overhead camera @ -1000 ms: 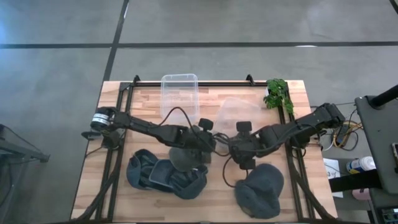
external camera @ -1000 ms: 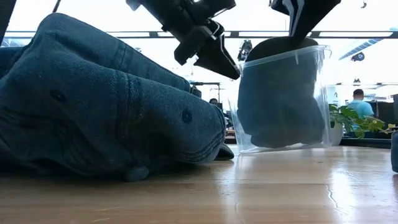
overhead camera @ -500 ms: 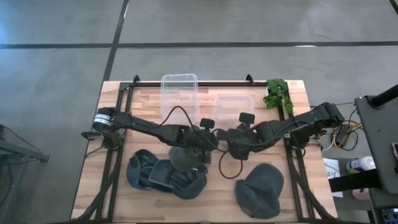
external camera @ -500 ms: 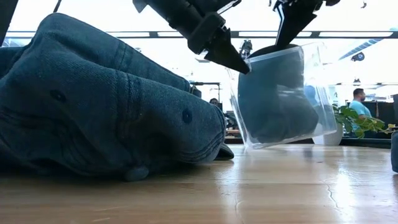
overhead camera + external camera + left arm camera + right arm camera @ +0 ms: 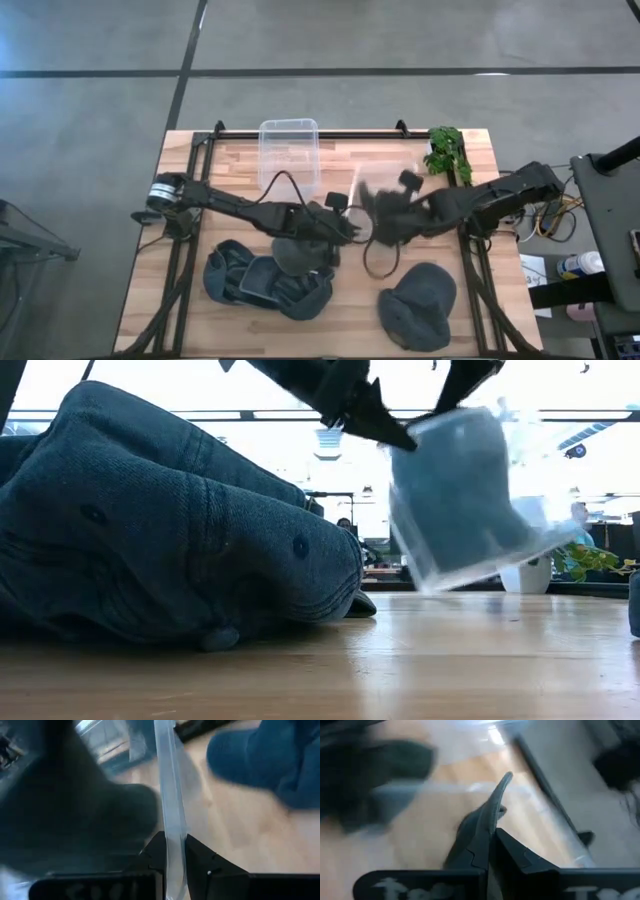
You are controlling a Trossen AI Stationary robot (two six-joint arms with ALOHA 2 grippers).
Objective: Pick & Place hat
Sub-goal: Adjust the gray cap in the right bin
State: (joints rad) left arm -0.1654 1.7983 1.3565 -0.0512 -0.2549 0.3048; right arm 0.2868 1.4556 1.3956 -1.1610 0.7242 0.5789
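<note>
A clear plastic container (image 5: 470, 500) with a dark hat (image 5: 455, 495) inside hangs tilted above the table's middle. It also shows blurred in the high view as the container (image 5: 385, 190). My left gripper (image 5: 385, 425) is shut on the container's rim at its upper corner. My right gripper (image 5: 460, 380) reaches down from above and is shut on the hat. In the high view the left gripper (image 5: 352, 230) and right gripper (image 5: 388, 212) meet at the container. My left gripper pinches the container's thin clear wall (image 5: 170, 795) at the rim, with one finger inside and one outside. The fingers slant down at it from the table's left. The container is lifted clear of the table and tilted. My right gripper pinches a thin dark edge of the hat (image 5: 495, 800) between its two fingers. It comes slanting down from above. The hat sits inside the tilted container; motion blur hides the rest of the contact.
A pile of blue-grey hats (image 5: 265, 285) lies at the near left and fills the low view's left as the pile (image 5: 170, 530). Another dark hat (image 5: 418, 305) lies near right. A second clear container (image 5: 289, 150) and a potted plant (image 5: 447, 150) stand along the far edge.
My left gripper has shut on the container's rim. The container with the hat stood flat on the table, then tipped, and now hangs tilted and clear of the wood. My right gripper has risen and rolled with it.
</note>
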